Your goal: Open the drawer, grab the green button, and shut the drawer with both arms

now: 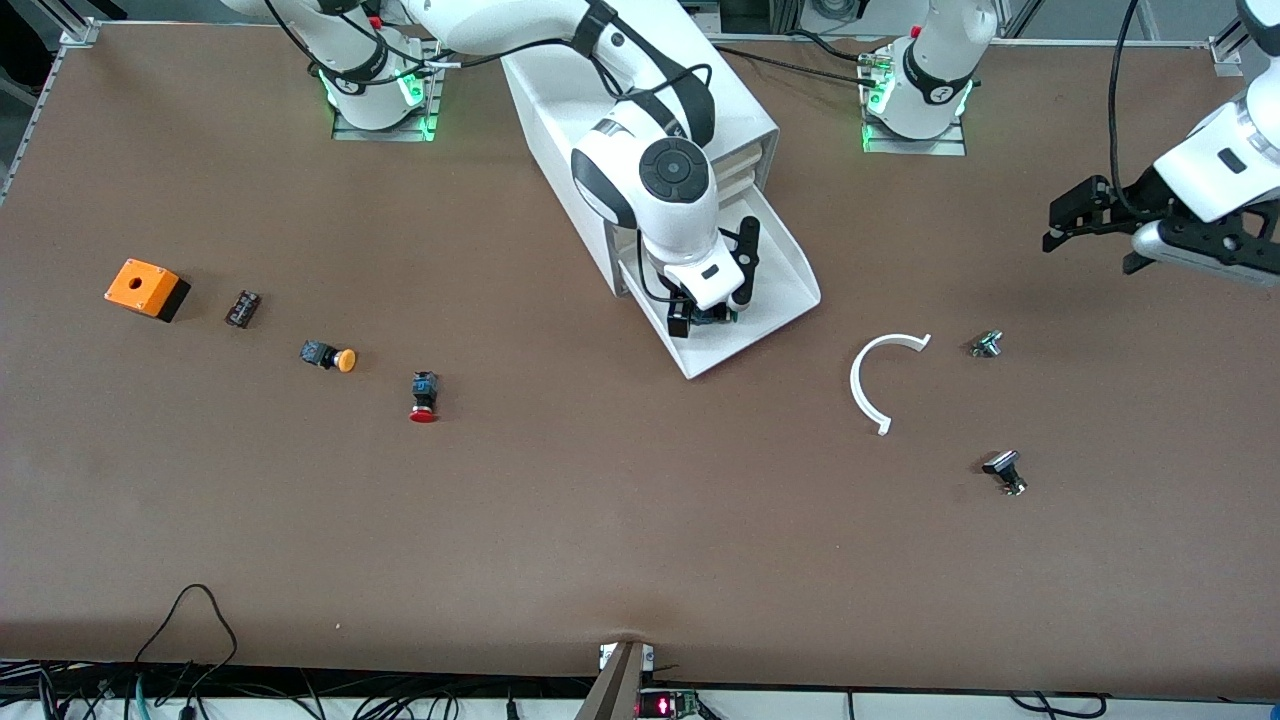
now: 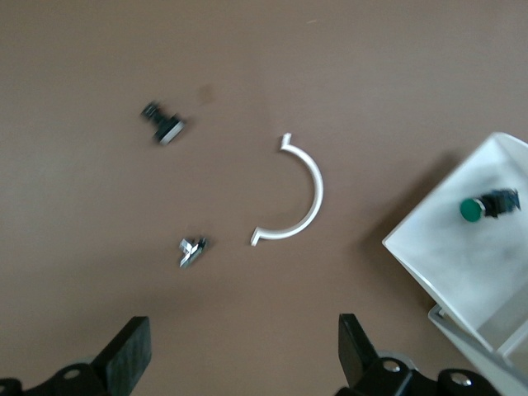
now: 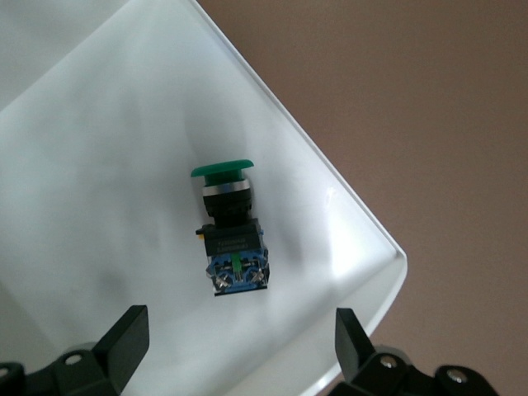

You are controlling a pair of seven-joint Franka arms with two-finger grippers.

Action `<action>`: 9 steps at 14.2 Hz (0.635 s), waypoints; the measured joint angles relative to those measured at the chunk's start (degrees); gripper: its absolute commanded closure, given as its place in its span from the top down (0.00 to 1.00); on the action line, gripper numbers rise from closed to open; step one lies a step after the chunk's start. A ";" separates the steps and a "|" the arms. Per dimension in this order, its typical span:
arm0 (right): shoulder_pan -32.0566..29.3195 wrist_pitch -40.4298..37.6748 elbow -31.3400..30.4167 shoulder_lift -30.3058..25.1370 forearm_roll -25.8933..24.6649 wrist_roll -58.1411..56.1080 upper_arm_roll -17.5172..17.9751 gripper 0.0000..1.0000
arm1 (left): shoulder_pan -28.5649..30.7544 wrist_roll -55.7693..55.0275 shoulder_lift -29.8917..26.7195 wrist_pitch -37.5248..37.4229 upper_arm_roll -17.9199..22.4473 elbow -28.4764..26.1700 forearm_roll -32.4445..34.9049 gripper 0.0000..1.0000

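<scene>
The lowest drawer (image 1: 790, 290) of the white cabinet (image 1: 560, 120) stands pulled open, its white tray (image 3: 107, 165) showing. The green-capped button (image 3: 231, 231) lies on its side in the tray, black-and-blue body toward my right gripper. My right gripper (image 3: 239, 330) is open and hangs just over the button without touching it; in the front view it (image 1: 715, 312) hides most of the button. My left gripper (image 1: 1090, 245) is open and empty, up over the table at the left arm's end. The left wrist view (image 2: 243, 338) shows the button (image 2: 487, 206) in the tray (image 2: 462, 256).
A white C-shaped piece (image 1: 880, 380) and two small metal parts (image 1: 987, 344) (image 1: 1005, 470) lie toward the left arm's end. A red-capped button (image 1: 424, 395), an orange-capped button (image 1: 328, 356), a small black part (image 1: 242, 308) and an orange box (image 1: 146, 288) lie toward the right arm's end.
</scene>
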 measured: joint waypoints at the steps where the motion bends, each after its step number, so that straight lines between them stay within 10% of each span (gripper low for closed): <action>1: 0.14 0.71 0.00 0.33 0.00 -0.06 0.08 1.00 | -0.15 -5.48 -0.03 -2.00 0.00 0.87 1.03 1.00; 9: 1.09 2.99 0.12 2.92 0.00 -0.98 0.18 1.00 | -2.63 -18.72 2.08 -7.14 0.08 3.78 5.75 1.00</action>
